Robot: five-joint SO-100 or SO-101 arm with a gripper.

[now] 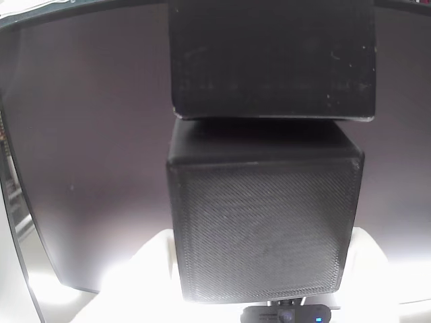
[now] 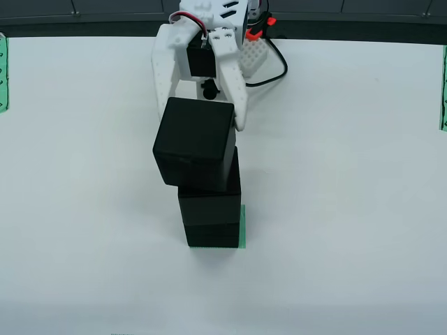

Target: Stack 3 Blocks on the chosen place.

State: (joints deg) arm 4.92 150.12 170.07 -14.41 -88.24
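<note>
1. In the view from above, my white arm (image 2: 209, 28) comes down from the top centre of the frame, and my pincer (image 2: 202, 122) hangs just above the middle of the white table (image 2: 349, 209).
2. My two white fingers (image 2: 165, 77) run down either side of the top block (image 2: 195, 144). The right one lies along its upper right corner; the left one ends at its upper left edge. I seem to have this cube between them, at a moderate spread, though the contact itself is hidden from me.
3. That top block is tilted and turned a little, leaning toward the left of the frame, and it overhangs the cubes beneath it on that side.
4. Below it stands the middle block (image 2: 211, 199), and under that the bottom block (image 2: 213, 236); these two sit squarely one upon the other, near the centre of the frame.
5. A thin strip of the striped green patch (image 2: 243, 227) shows along the right side of the bottom block, so the pile stands on it.
6. A further green patch (image 2: 3, 73) sits at the left edge of the frame, and another (image 2: 443, 87) at the right edge.
7. In the view that rides on my pincer, a black cube (image 1: 269, 57) fills the top centre, its lower edge touching another meshed cube (image 1: 262, 215) below it.
</note>
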